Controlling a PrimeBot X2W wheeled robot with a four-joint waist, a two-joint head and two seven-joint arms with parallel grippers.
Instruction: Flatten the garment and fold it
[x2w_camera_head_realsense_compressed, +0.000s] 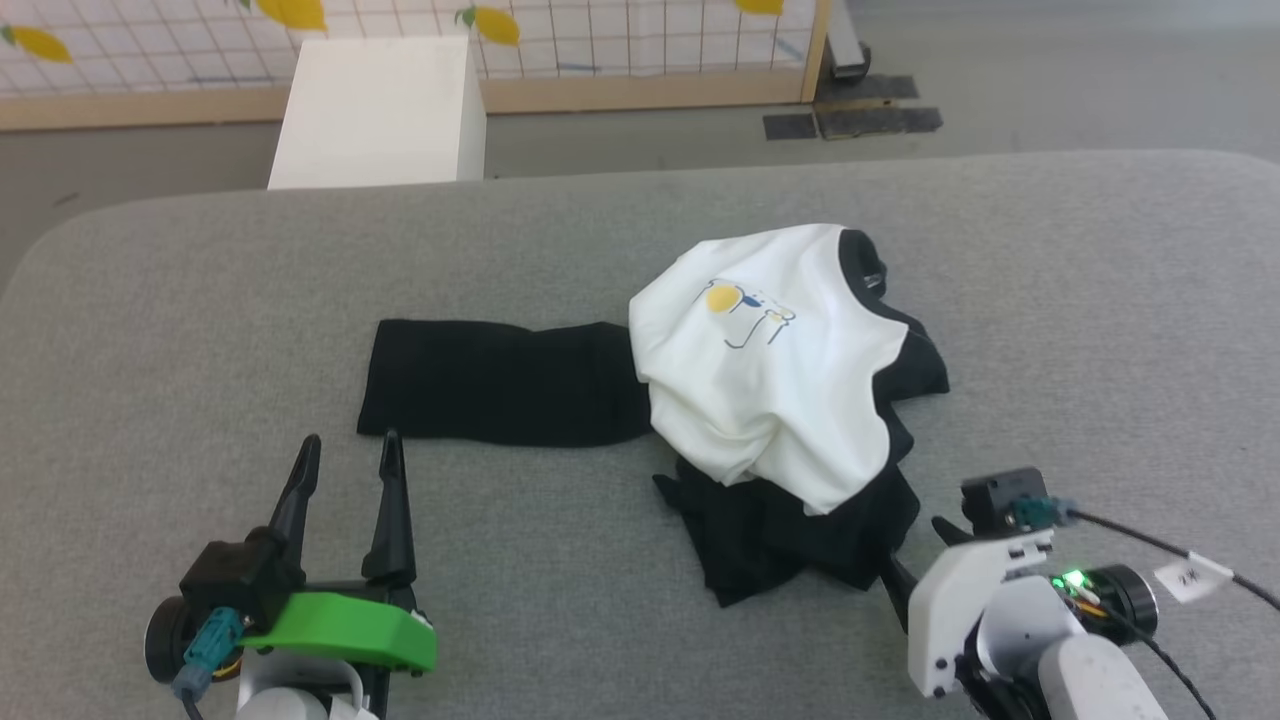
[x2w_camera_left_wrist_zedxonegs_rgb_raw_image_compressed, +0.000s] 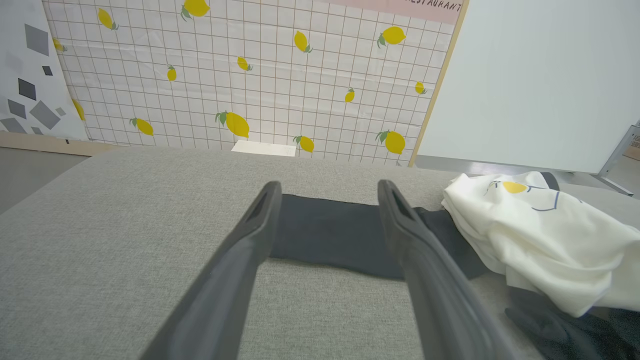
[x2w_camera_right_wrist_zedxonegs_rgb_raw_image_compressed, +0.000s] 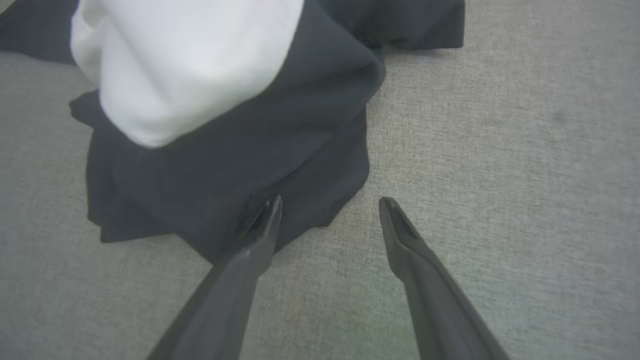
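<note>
White box (x2w_camera_head_realsense_compressed: 380, 110) at 11 o'clock; contents cannot be told. The garment (x2w_camera_head_realsense_compressed: 760, 370) lies bunched at 1 o'clock of my left gripper (x2w_camera_head_realsense_compressed: 350, 440), fingers wide, holding nothing. My right gripper (x2w_camera_right_wrist_zedxonegs_rgb_raw_image_compressed: 327, 200), fingers wide, has 1 fingertip (x2w_camera_right_wrist_zedxonegs_rgb_raw_image_compressed: 270, 212) at the garment's black edge.

Left pincer (x2w_camera_head_realsense_compressed: 350, 440) raised, fingers parted, pointing forward (green shell behind), right pincer (x2w_camera_right_wrist_zedxonegs_rgb_raw_image_compressed: 331, 202) parted too, tilted downward

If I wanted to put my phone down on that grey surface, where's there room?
Bare grey surface lies left of the outstretched black sleeve, along the far edge toward the white box, right of the garment, and between the left gripper and the heap. Crowded: the garment's near hem, where the right gripper sits.
</note>
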